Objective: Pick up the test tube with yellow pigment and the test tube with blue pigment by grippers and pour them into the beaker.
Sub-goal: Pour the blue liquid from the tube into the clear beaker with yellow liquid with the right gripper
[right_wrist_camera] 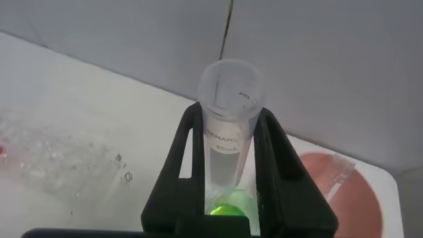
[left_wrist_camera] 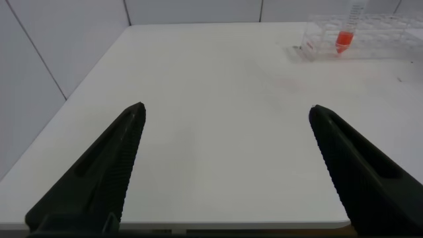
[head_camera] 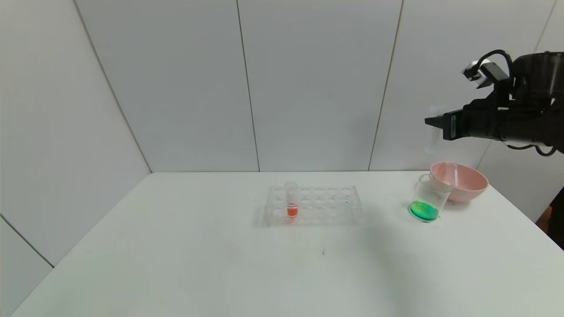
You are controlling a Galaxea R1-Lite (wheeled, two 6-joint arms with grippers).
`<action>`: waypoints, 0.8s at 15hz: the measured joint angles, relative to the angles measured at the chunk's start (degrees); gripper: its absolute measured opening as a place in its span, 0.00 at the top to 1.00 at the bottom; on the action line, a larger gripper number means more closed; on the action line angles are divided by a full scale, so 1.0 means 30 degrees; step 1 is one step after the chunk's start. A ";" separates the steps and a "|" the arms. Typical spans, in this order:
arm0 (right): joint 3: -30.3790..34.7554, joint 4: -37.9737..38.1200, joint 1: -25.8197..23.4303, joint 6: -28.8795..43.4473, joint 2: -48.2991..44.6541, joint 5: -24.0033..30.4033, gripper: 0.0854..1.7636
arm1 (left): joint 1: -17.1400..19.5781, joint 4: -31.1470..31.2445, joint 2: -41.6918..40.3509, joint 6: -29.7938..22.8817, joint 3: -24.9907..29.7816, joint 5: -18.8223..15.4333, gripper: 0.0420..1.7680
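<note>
The right end effector (head_camera: 434,122) is high in the air, above the beaker (head_camera: 428,198), near the worktop's (head_camera: 176,246) far right edge at about 2 o'clock. It is clenched on a clear, empty-looking test tube (right_wrist_camera: 228,125). The beaker holds green liquid and touches the pink bowl (head_camera: 462,180). The rack (head_camera: 313,205) with an orange-red tube (head_camera: 291,200) stands mid-worktop. The left end effector (left_wrist_camera: 225,165) hangs released over bare worktop near the front left edge.
</note>
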 joint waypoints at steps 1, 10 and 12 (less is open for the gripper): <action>0.2068 -0.2312 -0.0102 0.0768 -0.0565 0.0183 0.75 | 0.0000 0.0008 0.0000 0.0000 0.0000 -0.0008 0.00; 1.4316 -0.6644 -0.1999 0.2946 -0.8806 0.0679 0.75 | 0.0000 0.0000 0.0000 0.0000 0.0000 -0.0008 0.00; 1.5364 -0.6652 -0.2861 0.2954 -0.9716 0.1678 0.75 | 0.0000 0.0000 -0.0008 0.0000 0.0000 0.0000 0.00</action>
